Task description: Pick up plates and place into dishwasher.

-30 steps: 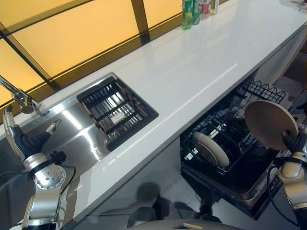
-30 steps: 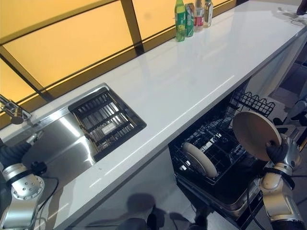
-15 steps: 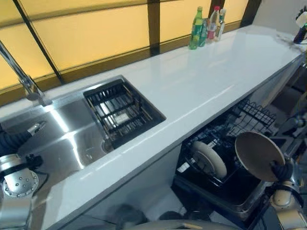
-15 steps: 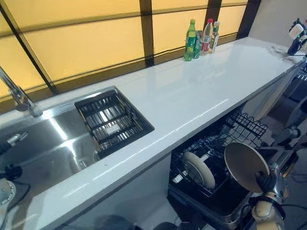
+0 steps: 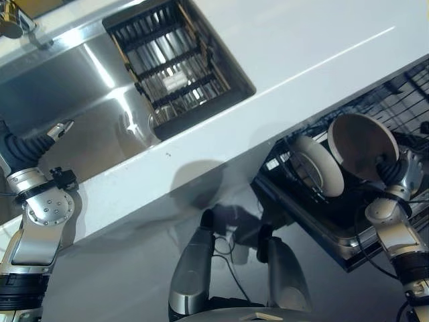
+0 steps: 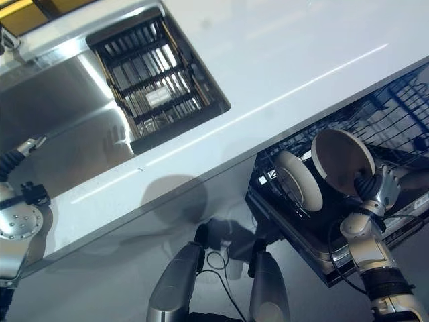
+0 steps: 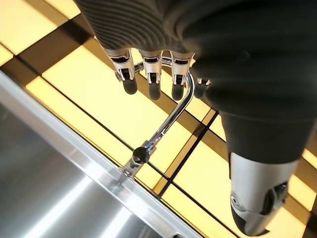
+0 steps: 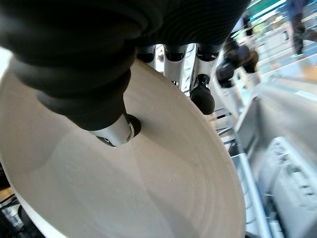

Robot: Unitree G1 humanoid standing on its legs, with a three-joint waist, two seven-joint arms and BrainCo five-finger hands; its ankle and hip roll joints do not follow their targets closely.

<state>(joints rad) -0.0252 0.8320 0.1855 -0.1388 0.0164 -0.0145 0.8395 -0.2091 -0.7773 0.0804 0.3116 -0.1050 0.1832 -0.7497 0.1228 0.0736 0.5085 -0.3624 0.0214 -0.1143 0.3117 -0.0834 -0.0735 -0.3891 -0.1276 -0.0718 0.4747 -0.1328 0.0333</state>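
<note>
Lowered since a moment ago, the right hand (image 5: 395, 176) pinches a round beige plate (image 5: 362, 145) over the black wire dishwasher rack (image 5: 315, 211); left hand (image 7: 163, 74) relaxed, empty.

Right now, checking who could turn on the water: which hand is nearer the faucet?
Left. The left hand hovers over the sink by the faucet; the right hand holds a plate at the dishwasher.

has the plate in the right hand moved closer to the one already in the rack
Yes. The plate pinched by the right hand now sits right beside the racked plate in the dishwasher rack; a second ago it was held well clear of it, out past the rack.
</note>
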